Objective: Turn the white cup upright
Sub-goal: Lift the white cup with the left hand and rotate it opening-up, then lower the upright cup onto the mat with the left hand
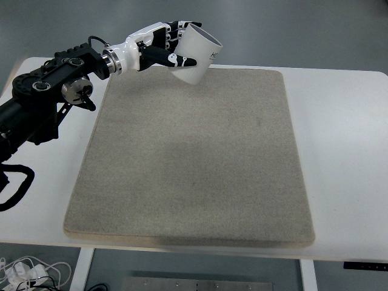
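Fingers of the left hand (162,47) wrap the white paper cup (196,53), holding it tilted above the beige mat's (194,157) far edge.

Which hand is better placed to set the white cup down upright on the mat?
Left. The left hand already grips the white cup, tilted with its opening up, over the far edge of the mat. The right arm is out of view.
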Controlling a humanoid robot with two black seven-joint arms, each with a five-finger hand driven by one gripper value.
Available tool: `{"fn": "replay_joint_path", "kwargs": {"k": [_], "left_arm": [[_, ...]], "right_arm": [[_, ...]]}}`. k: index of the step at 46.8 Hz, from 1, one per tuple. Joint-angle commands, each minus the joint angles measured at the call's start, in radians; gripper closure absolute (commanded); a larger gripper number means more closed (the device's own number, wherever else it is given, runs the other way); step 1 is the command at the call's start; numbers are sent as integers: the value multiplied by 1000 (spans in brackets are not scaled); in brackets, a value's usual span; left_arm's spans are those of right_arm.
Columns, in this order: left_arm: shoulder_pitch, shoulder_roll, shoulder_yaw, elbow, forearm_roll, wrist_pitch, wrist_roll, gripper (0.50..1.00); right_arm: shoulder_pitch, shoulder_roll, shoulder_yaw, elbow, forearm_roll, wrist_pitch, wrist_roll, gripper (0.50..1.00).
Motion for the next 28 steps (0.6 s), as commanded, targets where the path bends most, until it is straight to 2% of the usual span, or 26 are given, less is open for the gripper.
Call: {"fn": "replay_joint_path", "kwargs": {"k": [1, 17, 28], "left_arm": [[35, 7, -14, 4, -24, 1, -55, 881], [152, 5, -59, 54, -35, 14, -302, 877], [195, 2, -40, 54, -21, 83, -306, 870]], "right_arm": [[0, 0, 0, 0, 0, 0, 0, 548], [0, 0, 0, 0, 0, 0, 0, 548], [0, 0, 0, 0, 0, 0, 0, 548]]}}
